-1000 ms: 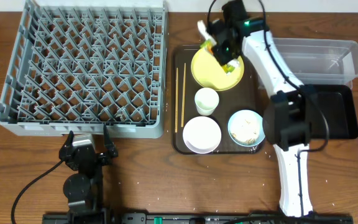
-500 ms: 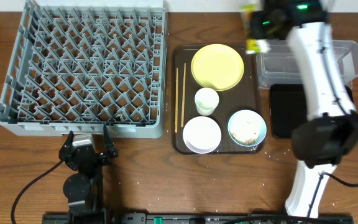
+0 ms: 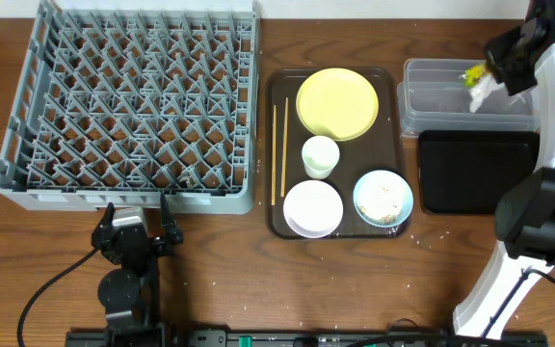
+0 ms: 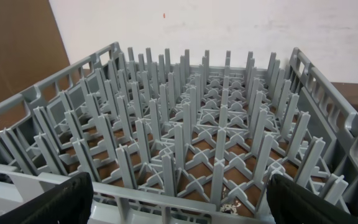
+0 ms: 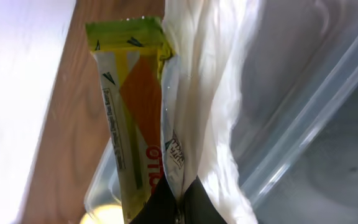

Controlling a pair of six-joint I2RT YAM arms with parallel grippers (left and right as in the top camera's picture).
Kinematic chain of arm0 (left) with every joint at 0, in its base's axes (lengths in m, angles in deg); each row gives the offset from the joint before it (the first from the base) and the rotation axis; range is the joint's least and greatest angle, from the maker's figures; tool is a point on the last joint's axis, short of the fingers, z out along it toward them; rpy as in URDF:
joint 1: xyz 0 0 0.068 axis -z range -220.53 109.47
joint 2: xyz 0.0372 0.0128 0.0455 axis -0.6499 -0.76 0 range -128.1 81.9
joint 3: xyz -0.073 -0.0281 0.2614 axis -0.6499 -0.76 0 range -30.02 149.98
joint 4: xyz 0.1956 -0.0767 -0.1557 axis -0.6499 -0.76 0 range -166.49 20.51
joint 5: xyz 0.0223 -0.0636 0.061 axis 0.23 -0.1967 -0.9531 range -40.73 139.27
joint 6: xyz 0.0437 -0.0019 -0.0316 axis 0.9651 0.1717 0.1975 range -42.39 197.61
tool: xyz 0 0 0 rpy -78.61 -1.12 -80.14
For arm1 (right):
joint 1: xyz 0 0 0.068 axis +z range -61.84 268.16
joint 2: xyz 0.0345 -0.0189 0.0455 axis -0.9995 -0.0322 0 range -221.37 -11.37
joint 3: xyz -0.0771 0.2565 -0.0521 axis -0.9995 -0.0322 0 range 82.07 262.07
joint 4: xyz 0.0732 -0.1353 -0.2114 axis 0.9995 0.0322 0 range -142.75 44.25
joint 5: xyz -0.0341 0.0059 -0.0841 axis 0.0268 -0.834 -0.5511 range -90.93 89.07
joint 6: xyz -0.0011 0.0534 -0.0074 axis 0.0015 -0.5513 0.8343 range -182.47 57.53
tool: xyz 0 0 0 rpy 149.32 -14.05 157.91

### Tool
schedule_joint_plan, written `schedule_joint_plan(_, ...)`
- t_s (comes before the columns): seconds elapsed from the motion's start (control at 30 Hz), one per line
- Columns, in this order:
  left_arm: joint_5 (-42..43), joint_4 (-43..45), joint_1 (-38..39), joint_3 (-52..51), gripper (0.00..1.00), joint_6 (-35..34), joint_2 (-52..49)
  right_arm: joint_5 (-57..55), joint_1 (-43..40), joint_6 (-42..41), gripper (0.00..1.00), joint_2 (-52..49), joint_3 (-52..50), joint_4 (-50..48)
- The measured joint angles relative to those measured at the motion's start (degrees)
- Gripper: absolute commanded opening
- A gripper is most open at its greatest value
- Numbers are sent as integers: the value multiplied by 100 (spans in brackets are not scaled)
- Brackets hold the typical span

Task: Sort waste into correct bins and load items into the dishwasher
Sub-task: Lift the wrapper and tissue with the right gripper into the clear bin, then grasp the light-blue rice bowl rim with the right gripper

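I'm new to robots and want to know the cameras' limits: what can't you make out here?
Right wrist: snack wrapper lettering, partly covered by white paper and the fingers.
Overhead: how the right gripper pinches them, too small and dark.
Overhead: what lies in the light-blue bowl, too small.
Left wrist: most of the tray beyond the dish rack, outside the frame.

surface: brown wood-grain table (image 3: 258,289) | backdrop: plain white wall (image 4: 229,25) | light: even, soft

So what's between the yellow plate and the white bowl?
The small white cup, between the yellow plate and white bowl, seen in the overhead view.
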Motion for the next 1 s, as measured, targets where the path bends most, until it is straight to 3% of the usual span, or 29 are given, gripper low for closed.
schedule_joint_plan(0.1, 0, 0, 0, 0, 91, 0, 0, -2, 4, -417, 1, 0, -286, -199)
schedule_joint_plan(0.13, 2, 0, 0, 0, 90, 0, 0, -2, 4, -496, 14, 0, -345, -210)
schedule_joint_plan(0.23, 0, 0, 0, 0, 90, 0, 0, 7, 4, -584, 71, 0, -409, -247)
schedule_joint_plan(0.27, 0, 0, 0, 0, 90, 0, 0, 15, 4, -481, 84, 0, -411, -313)
schedule_joint_plan(0.33, 0, 0, 0, 0, 91, 0, 0, 35, 4, -186, 99, 0, -411, -531)
schedule_joint_plan(0.67, 0, 0, 0, 0, 91, 0, 0, 393, 72, 2422, 99, 614, -361, -708)
schedule_joint_plan(0.8, 0, 0, 0, 0, 90, 0, 0, 831, 439, 3547, 99, 1460, -232, 55)
schedule_joint_plan(1.0, 0, 0, 0, 0, 90, 0, -2, 1058, 1390, 4336, 94, 1937, -94, 977)
